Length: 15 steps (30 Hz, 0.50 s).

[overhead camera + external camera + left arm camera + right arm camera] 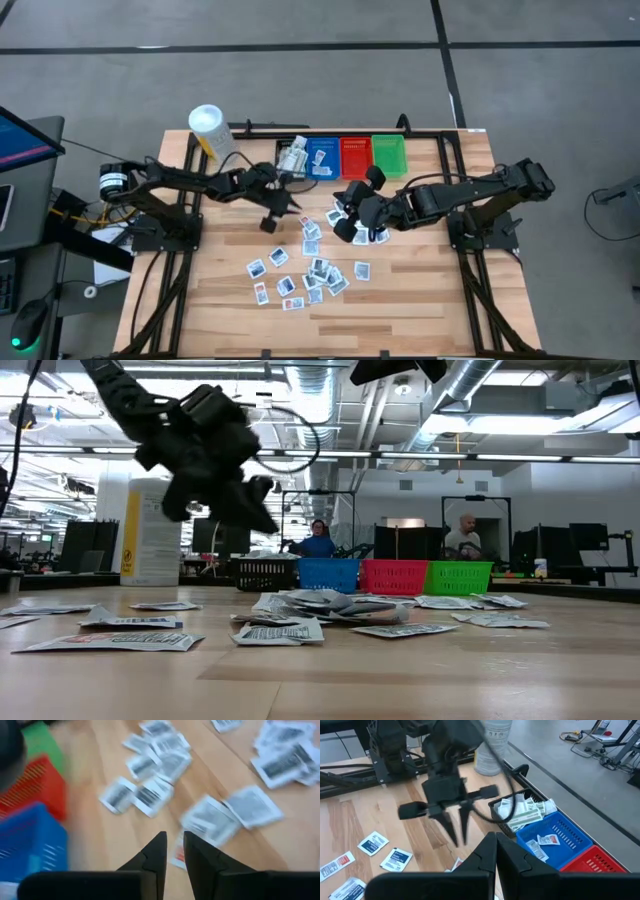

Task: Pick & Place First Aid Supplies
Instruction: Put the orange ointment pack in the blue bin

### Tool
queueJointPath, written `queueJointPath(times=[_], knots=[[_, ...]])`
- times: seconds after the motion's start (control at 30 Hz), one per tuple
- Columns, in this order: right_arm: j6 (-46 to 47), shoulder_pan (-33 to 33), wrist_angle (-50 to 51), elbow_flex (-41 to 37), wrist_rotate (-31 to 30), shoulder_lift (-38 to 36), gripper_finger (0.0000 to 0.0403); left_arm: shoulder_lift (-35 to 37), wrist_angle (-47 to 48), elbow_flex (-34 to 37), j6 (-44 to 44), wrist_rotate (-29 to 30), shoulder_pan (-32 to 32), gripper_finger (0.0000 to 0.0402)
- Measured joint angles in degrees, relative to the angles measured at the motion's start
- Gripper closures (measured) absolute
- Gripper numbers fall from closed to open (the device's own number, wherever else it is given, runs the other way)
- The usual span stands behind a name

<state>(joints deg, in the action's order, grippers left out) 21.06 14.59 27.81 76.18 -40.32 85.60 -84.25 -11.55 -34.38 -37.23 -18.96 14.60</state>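
The left claw point(273, 222) hangs slightly parted and empty near the blue bin point(322, 157). The right claw point(496, 845), closed and empty, waits beside it. Packets point(308, 277) litter the counter point(400, 310). Overlapping packets could make the claw lift two together.

We are in a robotics lab in an open industrial hall: exposed silver ducts point(470, 400) and strip lights run overhead, the floor point(300, 90) is grey concrete marked with dark lines, and people point(318, 540) sit at workstations beyond the wooden table point(400, 300).
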Motion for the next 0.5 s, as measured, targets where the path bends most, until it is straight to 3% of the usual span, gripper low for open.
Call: queueJointPath(times=[0.5], knots=[[0.02, 0.0, -0.04, 0.0, 0.02, 0.0, 0.0402, -10.0, -6.63, 2.92, 1.76, 0.74, -2.77, 0.0323]])
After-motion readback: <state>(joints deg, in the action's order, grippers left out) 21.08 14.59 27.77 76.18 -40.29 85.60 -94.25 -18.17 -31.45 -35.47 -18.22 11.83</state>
